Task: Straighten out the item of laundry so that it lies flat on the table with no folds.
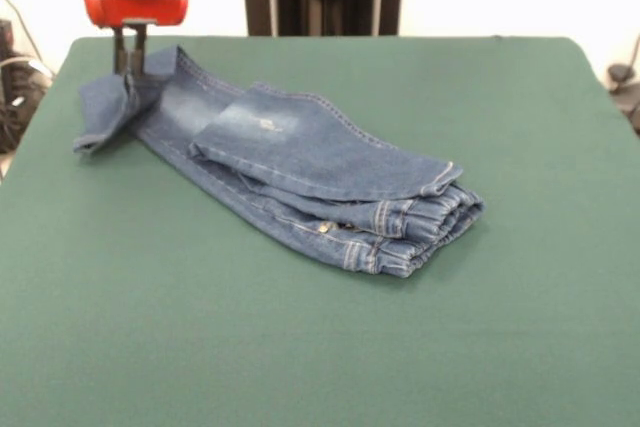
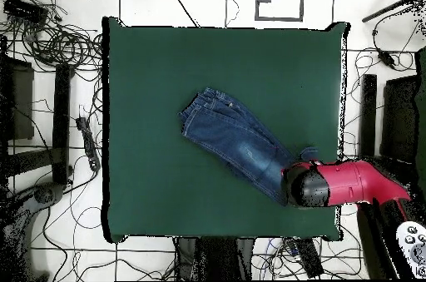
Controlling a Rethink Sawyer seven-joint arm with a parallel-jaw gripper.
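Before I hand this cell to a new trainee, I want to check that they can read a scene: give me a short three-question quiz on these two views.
1. True or false: the jeans lie fully flat on the table.
2. Where is the gripper working? A) at the gathered waistband B) at a leg end near the table's edge C) over bare cloth
3. Fill in: the waistband end rests in a ____ stack.

Key: 1 false, the legs are doubled over each other. 2 B, its fingers are shut on a raised leg end. 3 folded.
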